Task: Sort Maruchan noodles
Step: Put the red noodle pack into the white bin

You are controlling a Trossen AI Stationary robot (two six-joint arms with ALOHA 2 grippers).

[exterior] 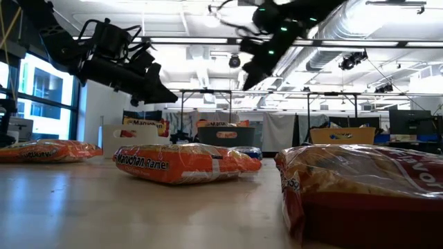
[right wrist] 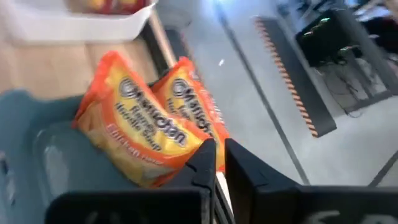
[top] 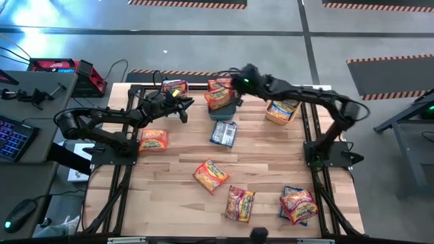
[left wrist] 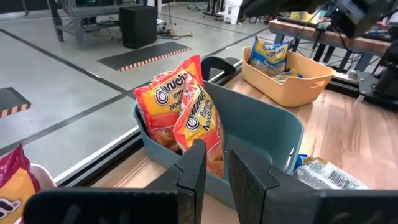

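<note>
1. The word "Maruchan" can be read in curly letters on the two crinkly orange plastic noodle packets (right wrist: 149, 124) that are stood up in the smooth teal plastic bin (left wrist: 261, 134), and "Chicken" is printed lower down on one of them.
2. "Maruchan Ramen" is written in white on the side of the flat orange packet (exterior: 183, 163) seen in the low view.
3. A black bar code is shown on the shiny blue-and-clear packet (top: 223, 133) that lies on the pale wooden plank table (top: 176, 196) just beside the teal bin.
4. Blue-and-yellow packets (left wrist: 272, 55) are held in the tan plastic bin (left wrist: 286, 84), and a pink-red packet (top: 174, 88) is held in the white bin near the far left corner.
5. More puffy packets are spread flat over the near part of the table, well apart from the bins.
6. The right gripper (right wrist: 219, 163) is held over the teal bin, and its dark fingers are closed together with nothing between them.
7. The left gripper (left wrist: 213, 171) is held up near the teal bin, and its fingers are nearly closed on nothing.
</note>
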